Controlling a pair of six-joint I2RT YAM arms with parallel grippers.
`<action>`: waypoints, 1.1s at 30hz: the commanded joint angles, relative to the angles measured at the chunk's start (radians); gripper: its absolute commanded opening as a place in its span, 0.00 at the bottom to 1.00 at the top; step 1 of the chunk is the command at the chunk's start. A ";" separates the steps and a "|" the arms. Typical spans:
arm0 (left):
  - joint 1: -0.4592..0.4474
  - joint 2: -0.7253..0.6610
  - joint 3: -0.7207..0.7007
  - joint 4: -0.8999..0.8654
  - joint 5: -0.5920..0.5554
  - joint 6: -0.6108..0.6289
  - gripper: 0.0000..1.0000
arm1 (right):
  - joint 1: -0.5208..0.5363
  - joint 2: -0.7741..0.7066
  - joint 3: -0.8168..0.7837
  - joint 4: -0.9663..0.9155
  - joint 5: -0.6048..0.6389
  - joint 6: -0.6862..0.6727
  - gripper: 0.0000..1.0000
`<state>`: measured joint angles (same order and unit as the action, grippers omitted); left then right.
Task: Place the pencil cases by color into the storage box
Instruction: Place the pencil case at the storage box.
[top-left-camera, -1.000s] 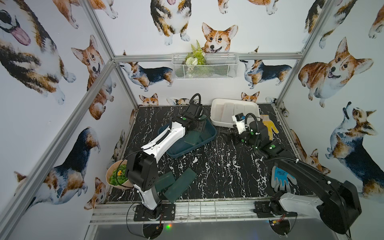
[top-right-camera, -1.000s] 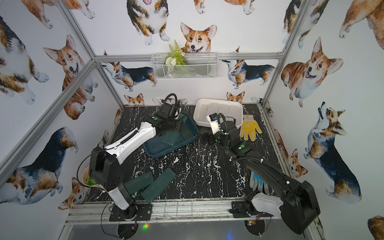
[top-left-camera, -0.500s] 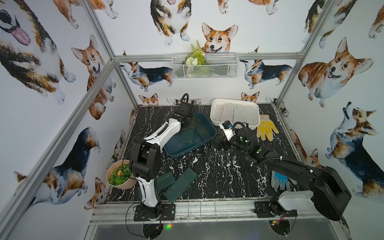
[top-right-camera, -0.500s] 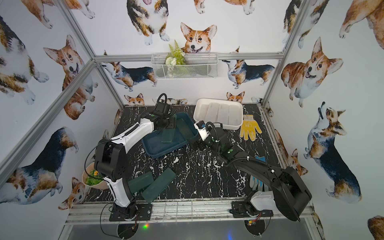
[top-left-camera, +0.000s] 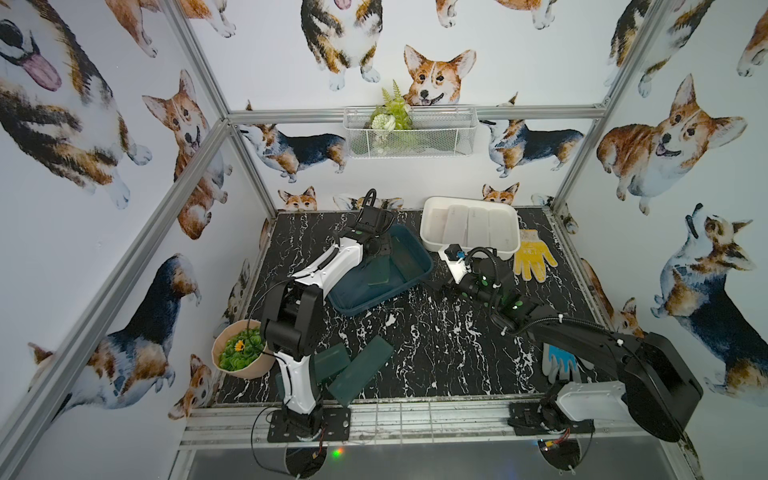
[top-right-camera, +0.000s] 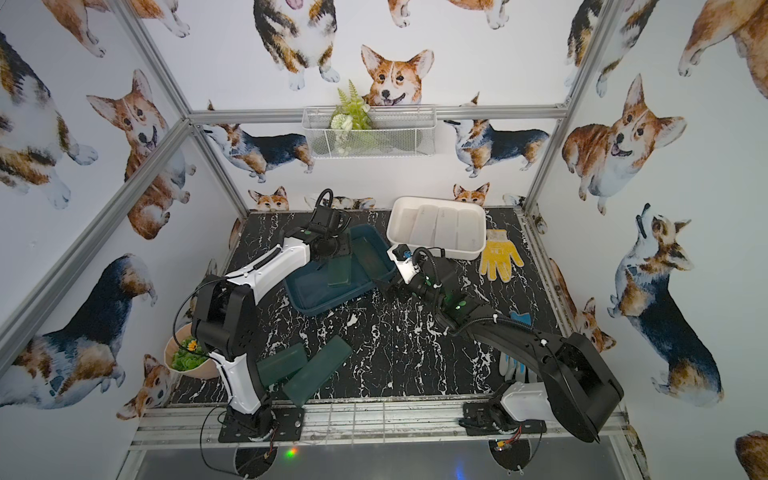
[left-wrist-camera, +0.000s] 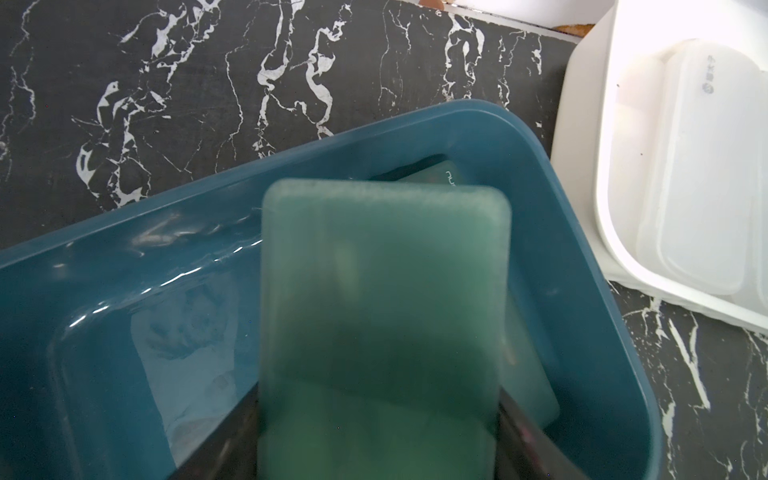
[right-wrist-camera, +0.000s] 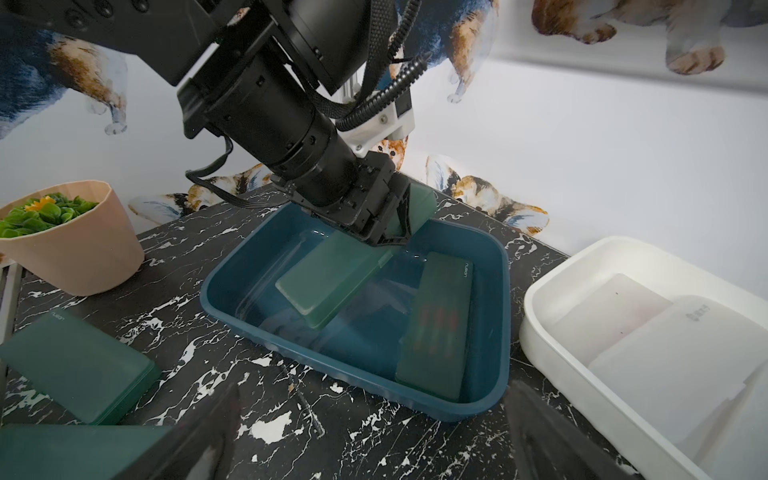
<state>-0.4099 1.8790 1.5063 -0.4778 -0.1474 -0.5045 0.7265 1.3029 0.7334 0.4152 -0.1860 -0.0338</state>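
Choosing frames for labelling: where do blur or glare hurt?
Left wrist: the held green pencil case fills the frame, soft-focused, and the white box is bright. Right wrist: the right gripper shows its fingers as dark blurs; the blue box carries reflections. In both top views, lighting is even.

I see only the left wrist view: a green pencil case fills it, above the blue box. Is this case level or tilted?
Observer: Tilted. The left gripper holds the green case around its middle; the lower end points into the blue box.
Operator: How many green cases are outside the box?
Observer: Two loose cases lie on the table near its front edge.
Operator: And the right gripper?
Observer: The right gripper is open and empty, beside the blue box.
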 joint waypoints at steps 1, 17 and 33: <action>0.002 -0.008 -0.006 0.039 -0.049 -0.059 0.67 | 0.002 0.001 -0.007 0.060 -0.033 -0.037 1.00; 0.007 0.122 0.047 0.039 -0.129 -0.250 0.67 | 0.002 -0.032 -0.040 0.076 -0.038 -0.036 0.99; 0.008 0.264 0.135 -0.022 -0.109 -0.329 0.67 | 0.002 -0.015 -0.035 0.023 -0.124 -0.099 0.99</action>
<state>-0.4053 2.1227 1.6199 -0.4698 -0.2413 -0.8017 0.7265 1.2785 0.6876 0.4427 -0.2733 -0.0952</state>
